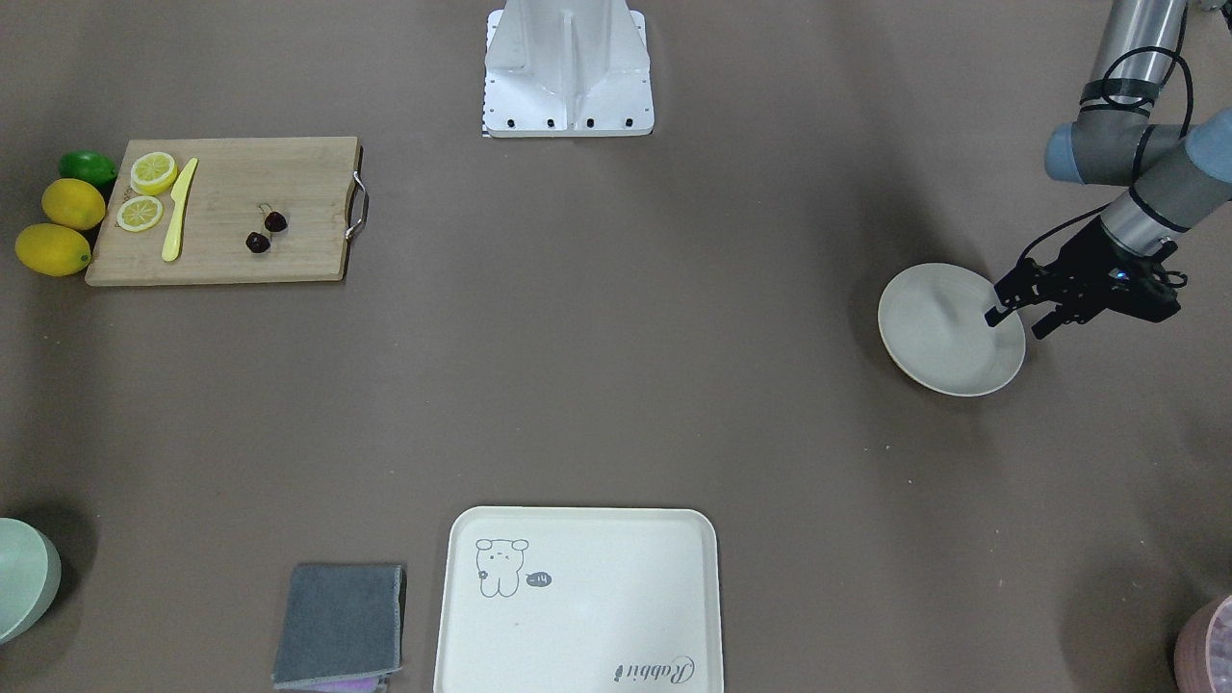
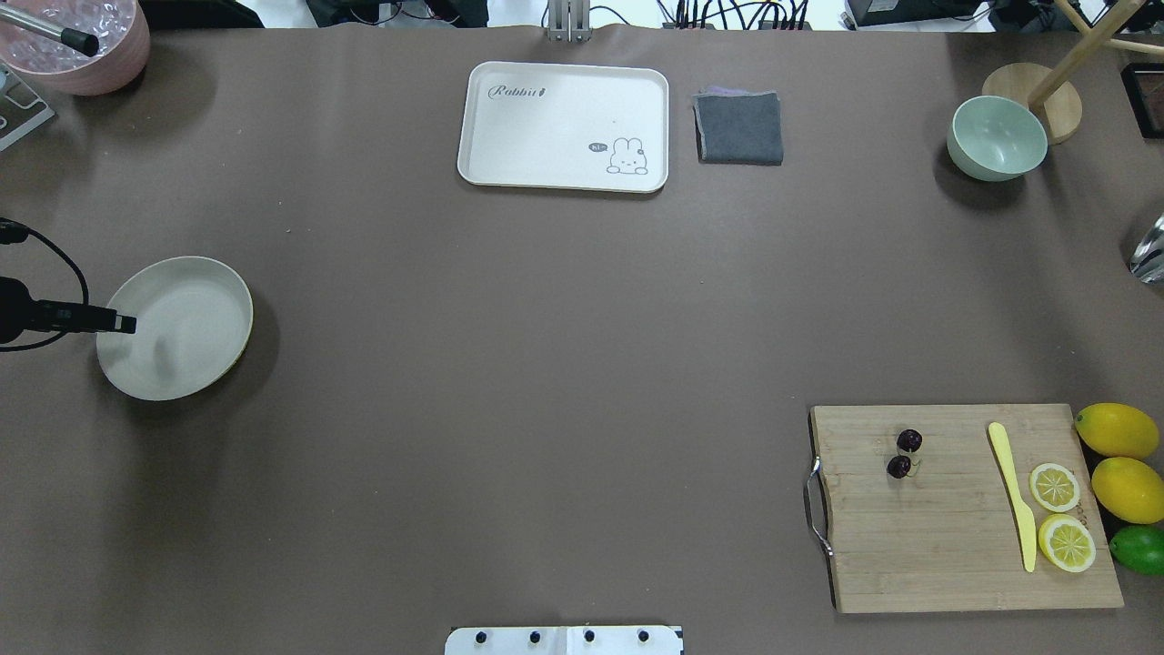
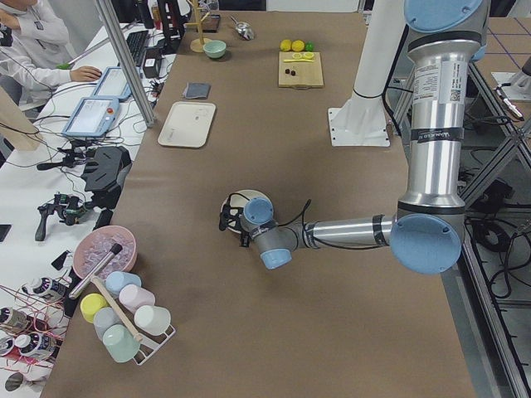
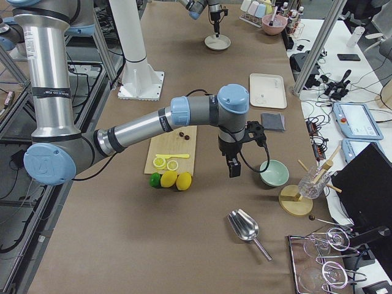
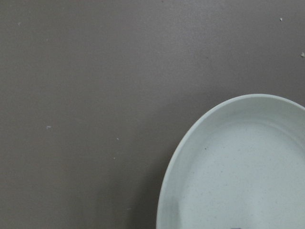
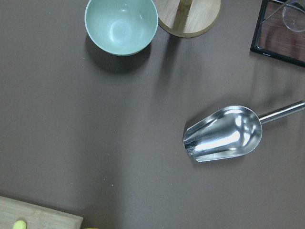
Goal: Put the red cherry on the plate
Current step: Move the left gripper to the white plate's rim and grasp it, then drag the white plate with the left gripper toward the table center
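Observation:
The red cherry (image 1: 275, 221) (image 2: 908, 440), two tiny dark fruits on thin stems, lies on the wooden cutting board (image 2: 946, 546) near its handle end. The round cream plate (image 1: 948, 337) (image 2: 182, 337) (image 5: 238, 171) rests on the table far across from it, with nothing on it. My left gripper (image 1: 1016, 322) points down over the plate's outer rim, its fingers apart and holding nothing. My right gripper (image 4: 231, 168) shows only in the exterior right view, hanging over the table between the lemons and the green bowl; I cannot tell whether it is open or shut.
On the board lie a yellow knife (image 2: 1014, 496) and two lemon slices (image 2: 1055, 487), with lemons (image 2: 1117, 429) and a lime (image 2: 1138, 549) beside it. A rabbit tray (image 2: 564, 123), grey cloth (image 2: 738, 127), green bowl (image 2: 996, 136), metal scoop (image 6: 224, 133) and pink bucket (image 2: 82, 45) ring the far side.

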Available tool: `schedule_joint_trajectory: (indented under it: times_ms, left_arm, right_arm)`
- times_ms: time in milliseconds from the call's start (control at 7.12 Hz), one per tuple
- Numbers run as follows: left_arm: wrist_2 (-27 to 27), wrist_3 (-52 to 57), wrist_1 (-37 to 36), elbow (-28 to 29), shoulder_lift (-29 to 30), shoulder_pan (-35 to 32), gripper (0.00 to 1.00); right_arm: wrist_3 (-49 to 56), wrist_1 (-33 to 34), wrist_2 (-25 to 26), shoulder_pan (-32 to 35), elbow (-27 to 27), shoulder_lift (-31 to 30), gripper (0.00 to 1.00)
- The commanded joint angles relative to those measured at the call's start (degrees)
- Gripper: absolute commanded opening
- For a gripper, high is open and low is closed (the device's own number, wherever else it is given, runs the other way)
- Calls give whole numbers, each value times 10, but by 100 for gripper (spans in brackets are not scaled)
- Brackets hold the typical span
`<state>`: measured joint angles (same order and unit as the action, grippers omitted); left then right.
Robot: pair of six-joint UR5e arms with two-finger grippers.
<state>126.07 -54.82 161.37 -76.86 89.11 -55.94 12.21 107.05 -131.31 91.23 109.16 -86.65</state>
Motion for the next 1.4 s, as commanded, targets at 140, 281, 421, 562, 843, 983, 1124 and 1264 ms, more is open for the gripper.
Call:
schedule_joint_trajectory:
  times_ms: [140,281,421,562,843,983,1124,1264]
  left_arm:
    - [0,6,17,4,-3,2,0]
    - [0,6,42,20,-3,3,0]
    - [0,1,55,23,-3,3,0]
    - [14,-1,49,16,-2,3,0]
    - [120,-23,-28,-12,39,-51,0]
    - [189,-47,-173,-98,79,-105,0]
    - [193,-47,-299,-193,90,-112,0]
    - [189,-51,-417,-257,138,-110,0]
  right_arm:
    - [0,0,0,0,0,3,100]
    - [0,0,0,0,1,3,100]
    - [0,0,0,0,1,3,100]
    - [0,0,0,0,5,1,100]
    - [0,0,1,4,7,-3,100]
    - [0,0,1,4,8,-3,100]
    - [0,0,1,4,8,-4,100]
    - [0,0,2,4,6,-3,100]
